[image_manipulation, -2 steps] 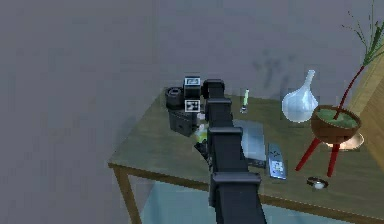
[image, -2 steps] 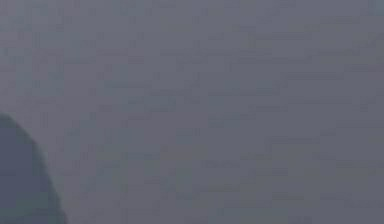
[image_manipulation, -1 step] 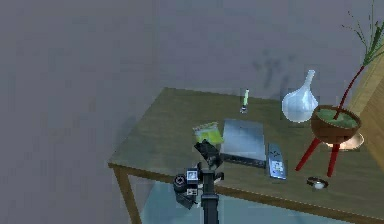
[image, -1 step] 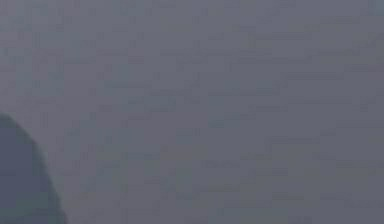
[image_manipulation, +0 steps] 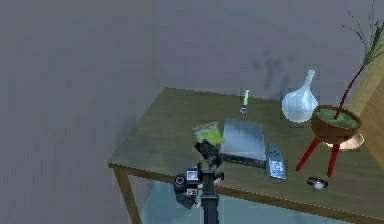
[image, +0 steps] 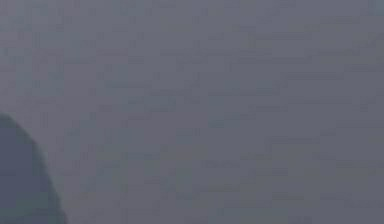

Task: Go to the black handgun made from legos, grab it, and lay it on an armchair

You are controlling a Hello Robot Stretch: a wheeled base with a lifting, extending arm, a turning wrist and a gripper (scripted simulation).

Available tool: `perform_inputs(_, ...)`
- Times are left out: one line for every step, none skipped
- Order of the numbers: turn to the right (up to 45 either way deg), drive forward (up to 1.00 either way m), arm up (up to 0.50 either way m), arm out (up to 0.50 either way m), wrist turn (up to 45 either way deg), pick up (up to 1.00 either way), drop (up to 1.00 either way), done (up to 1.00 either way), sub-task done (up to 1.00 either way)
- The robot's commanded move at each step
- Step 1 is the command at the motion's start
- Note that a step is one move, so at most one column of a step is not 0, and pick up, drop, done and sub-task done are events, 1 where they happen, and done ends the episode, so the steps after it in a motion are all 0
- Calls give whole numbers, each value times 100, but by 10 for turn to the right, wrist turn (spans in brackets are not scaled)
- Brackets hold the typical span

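Observation:
The dark arm rises from the bottom edge of the arm side view, and the gripper (image_manipulation: 207, 156) sits at the near edge of a wooden table (image_manipulation: 170, 120). A small black blocky shape (image_manipulation: 204, 148) lies at the gripper's far end on the tabletop. Its form is too small to name as the lego handgun. I cannot tell whether the gripper holds anything. Just beyond it lie a yellow-green flat item (image_manipulation: 208, 131) and a grey flat box (image_manipulation: 243, 141).
On the table also stand a white vase (image_manipulation: 300, 99), a plant in a brown bowl on red legs (image_manipulation: 334, 125), a grey remote (image_manipulation: 276, 163), a small upright bottle (image_manipulation: 245, 98) and a tiny dark object (image_manipulation: 318, 183). A grey wall (image: 200, 100) faces the forward view.

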Motion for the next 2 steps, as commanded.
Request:
perform_inputs(0,0,10,0,0,0,0,0,0)
perform_inputs(0,0,26,0,0,0,0,0,0)
